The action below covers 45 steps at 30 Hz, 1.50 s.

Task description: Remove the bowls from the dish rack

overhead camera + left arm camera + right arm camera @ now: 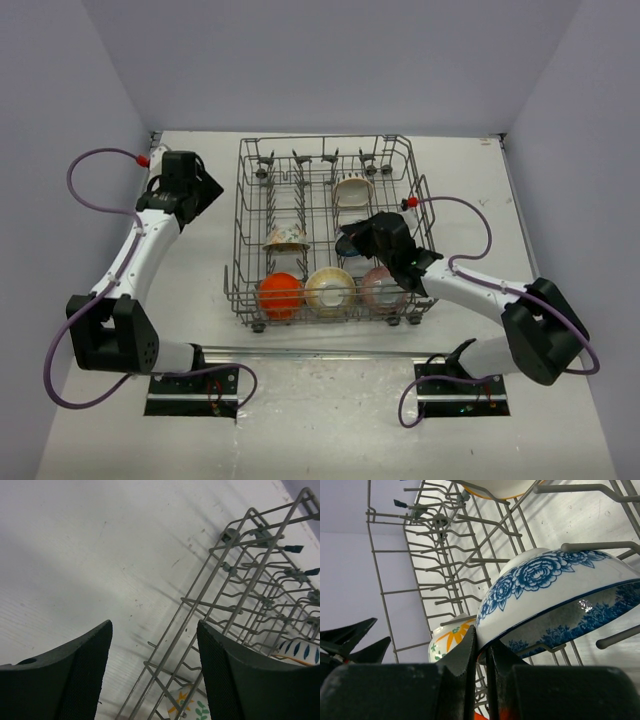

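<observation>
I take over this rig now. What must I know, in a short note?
Left gripper: open, empty, outside the dish rack, on its left side.
Right gripper: fingers shut on the rim of the blue-and-white bowl, inside the rack.
Near row of the rack: orange bowl, cream-yellow bowl, pink bowl. Behind them: floral bowl, white bowl.
Done: no bowl is out yet.
Left: all six.

White scuffed table [540, 200] carries one wire rack [241, 220] near its middle, on small wheels; base plates [192, 392] sit at near edge.
</observation>
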Available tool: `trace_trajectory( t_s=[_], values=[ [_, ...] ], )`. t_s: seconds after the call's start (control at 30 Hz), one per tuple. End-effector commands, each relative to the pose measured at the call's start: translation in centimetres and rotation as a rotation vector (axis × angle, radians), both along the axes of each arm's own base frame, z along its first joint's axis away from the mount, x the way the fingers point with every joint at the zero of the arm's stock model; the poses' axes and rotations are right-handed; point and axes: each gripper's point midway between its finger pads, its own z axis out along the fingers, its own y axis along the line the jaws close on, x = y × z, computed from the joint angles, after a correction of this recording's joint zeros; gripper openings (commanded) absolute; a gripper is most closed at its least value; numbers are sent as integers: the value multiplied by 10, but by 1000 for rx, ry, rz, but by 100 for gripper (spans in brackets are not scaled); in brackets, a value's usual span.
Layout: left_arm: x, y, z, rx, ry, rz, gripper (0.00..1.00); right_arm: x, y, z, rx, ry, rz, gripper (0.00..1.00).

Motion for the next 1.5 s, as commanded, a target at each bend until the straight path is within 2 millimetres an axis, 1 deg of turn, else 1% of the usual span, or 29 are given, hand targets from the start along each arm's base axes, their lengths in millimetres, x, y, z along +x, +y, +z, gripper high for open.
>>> trace_trajectory(
  t_s=[0.0,0.07,0.1,0.13,0.17,0.23,0.27,0.3,0.33,0.37,0.4,0.43,0.47,0.5,0.63,0.7,0.73,0.77,0.8,0.9,1.07,1.1,1.2,1.27,1.33,1.37,1.4,1.43,1.47],
  values=[
    [-1,5,-1,28,44,-13,69,21,8,101,130,-345,2,0],
    [-3,5,-4,27,49,-12,69,21,6,110,128,-369,2,0],
    [-2,5,-3,27,37,-12,69,20,5,117,124,-391,2,0],
    [-2,5,-2,27,29,-10,69,20,3,119,112,-394,-1,0],
    [-3,5,-2,28,27,-9,69,21,4,131,115,-410,-2,0],
    [-2,5,-1,25,21,-13,69,21,3,142,104,-430,2,0],
    [-1,4,0,24,18,-16,69,22,3,152,110,-450,0,0],
    [-1,4,-1,22,20,-16,69,22,3,158,108,-462,2,0],
    [-1,2,-1,14,18,-20,69,22,5,160,100,-461,10,0],
    [0,2,-1,11,16,-21,69,24,5,168,100,-473,8,0],
    [-1,1,-1,8,17,-22,69,24,7,171,105,-472,16,0],
    [0,0,0,5,13,-25,69,25,12,168,95,-464,35,0],
    [0,0,-1,2,12,-28,70,27,15,176,101,-472,42,0],
    [0,0,0,4,11,-31,69,28,17,173,92,-457,52,0],
    [-1,1,1,10,10,-31,70,30,29,173,142,-412,74,0],
    [-1,1,1,10,9,-31,70,32,24,176,197,-385,27,0],
    [-1,1,2,9,7,-30,70,31,21,176,228,-374,7,0],
    [-1,1,4,9,1,-30,70,30,19,172,248,-363,-8,0],
    [0,1,5,8,-2,-30,70,30,19,174,292,-345,-21,0],
    [0,-1,6,-1,-12,-38,70,31,14,178,325,-333,-56,0],
    [1,-3,7,-2,-18,-50,70,32,17,185,342,-340,-47,0],
    [1,-4,6,-4,-17,-54,70,31,18,181,329,-324,-46,0],
    [1,-5,6,-7,-21,-62,70,29,19,187,302,-362,-22,0],
    [1,-5,5,-9,-25,-62,70,27,19,190,252,-415,3,0],
    [0,-8,2,-20,-24,-75,71,23,18,200,258,-495,23,0],
    [0,-8,2,-21,-25,-74,71,23,17,190,232,-487,27,0],
    [0,-9,1,-23,-23,-81,71,20,17,197,259,-522,30,0],
    [0,-10,0,-25,-25,-83,71,17,14,188,258,-523,31,0],
    [0,-10,1,-25,-31,-87,71,15,12,191,265,-547,29,0]
  ],
)
